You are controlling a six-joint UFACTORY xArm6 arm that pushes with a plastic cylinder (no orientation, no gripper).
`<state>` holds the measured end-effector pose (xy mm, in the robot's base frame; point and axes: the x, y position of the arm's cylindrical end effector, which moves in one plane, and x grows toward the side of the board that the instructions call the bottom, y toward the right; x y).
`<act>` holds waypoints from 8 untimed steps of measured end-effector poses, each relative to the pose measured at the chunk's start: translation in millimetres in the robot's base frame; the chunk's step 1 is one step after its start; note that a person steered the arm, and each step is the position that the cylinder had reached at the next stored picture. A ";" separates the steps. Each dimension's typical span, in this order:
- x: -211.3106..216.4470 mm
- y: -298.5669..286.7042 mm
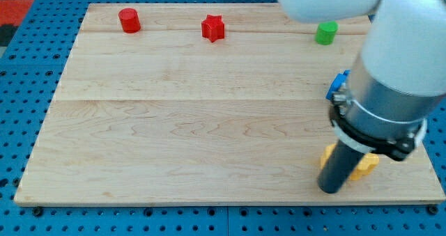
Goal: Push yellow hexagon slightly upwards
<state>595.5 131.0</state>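
Note:
The yellow hexagon (363,165) lies near the board's bottom right corner, mostly hidden behind my rod; only yellow bits show on either side of it. My tip (329,190) rests on the board at the hexagon's lower left edge, touching or very close to it. The arm's grey body covers the area above the block.
A red cylinder (129,20) sits near the view's top left and a red star near its top middle. A green cylinder (325,33) sits at the top right. A blue block (337,85) peeks out beside the arm at the right. The wooden board (174,124) ends just below my tip.

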 end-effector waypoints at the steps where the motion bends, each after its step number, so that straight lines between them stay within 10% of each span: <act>1: 5.9 -3.9; 8: -31.7 -3.6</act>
